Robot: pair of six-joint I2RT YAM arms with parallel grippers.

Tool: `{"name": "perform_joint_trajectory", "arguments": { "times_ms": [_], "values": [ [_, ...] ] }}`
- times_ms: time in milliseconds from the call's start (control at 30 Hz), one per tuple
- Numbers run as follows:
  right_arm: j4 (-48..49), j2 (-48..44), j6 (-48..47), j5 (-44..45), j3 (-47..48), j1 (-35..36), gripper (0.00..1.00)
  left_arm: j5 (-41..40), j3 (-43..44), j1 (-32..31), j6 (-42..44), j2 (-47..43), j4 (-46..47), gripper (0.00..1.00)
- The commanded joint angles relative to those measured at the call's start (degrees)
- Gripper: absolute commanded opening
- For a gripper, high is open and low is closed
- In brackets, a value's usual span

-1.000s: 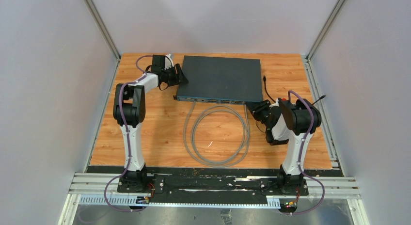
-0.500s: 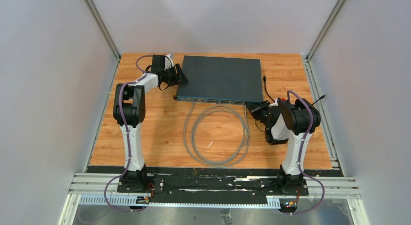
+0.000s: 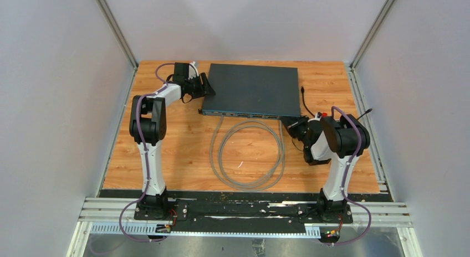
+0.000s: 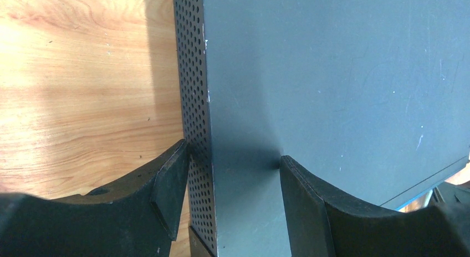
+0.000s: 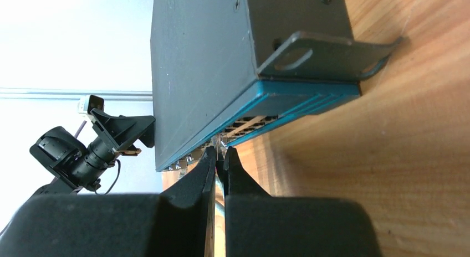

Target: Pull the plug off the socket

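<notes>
A dark grey network switch [image 3: 252, 88] lies at the back of the wooden table. A grey cable [image 3: 249, 157] loops in front of it, both ends running to its front face. My right gripper [image 3: 289, 124] is at the front right corner, shut on the cable's plug [image 5: 220, 146] right at the row of sockets [image 5: 244, 127]. I cannot tell whether the plug sits in its socket. My left gripper [image 3: 209, 89] straddles the switch's left edge [image 4: 194, 102], one finger [image 4: 169, 185] on the perforated side, the other [image 4: 296, 201] on the top.
A black cable [image 3: 305, 99] lies to the right of the switch. A metal mounting bracket [image 5: 321, 52] sticks out from the switch's right side. White walls stand close around the table. The left arm [image 5: 83, 152] shows in the right wrist view.
The right arm's elbow has shifted slightly right and down; its gripper stays at the switch's front right corner. The left arm, the switch and the cable loop have not moved.
</notes>
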Motion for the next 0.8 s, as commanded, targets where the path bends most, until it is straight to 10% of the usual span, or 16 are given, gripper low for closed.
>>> {"name": "perform_joint_trajectory", "arguments": {
  "times_ms": [0, 467, 767],
  "values": [
    [-0.9, -1.8, -2.1, -1.4, -4.0, 1.0, 0.0, -3.3, -0.6, 0.0, 1.2, 3.1, -6.3, 0.59],
    [-4.0, -8.6, -7.5, -2.4, -7.5, 2.7, 0.0, -3.5, -0.8, 0.0, 1.5, 2.7, -6.2, 0.6],
    [-52.9, -31.9, -24.8, 6.2, -1.8, 4.2, 0.61, -5.7, -4.3, -0.1, 3.9, -3.4, -4.0, 0.64]
  ]
}}
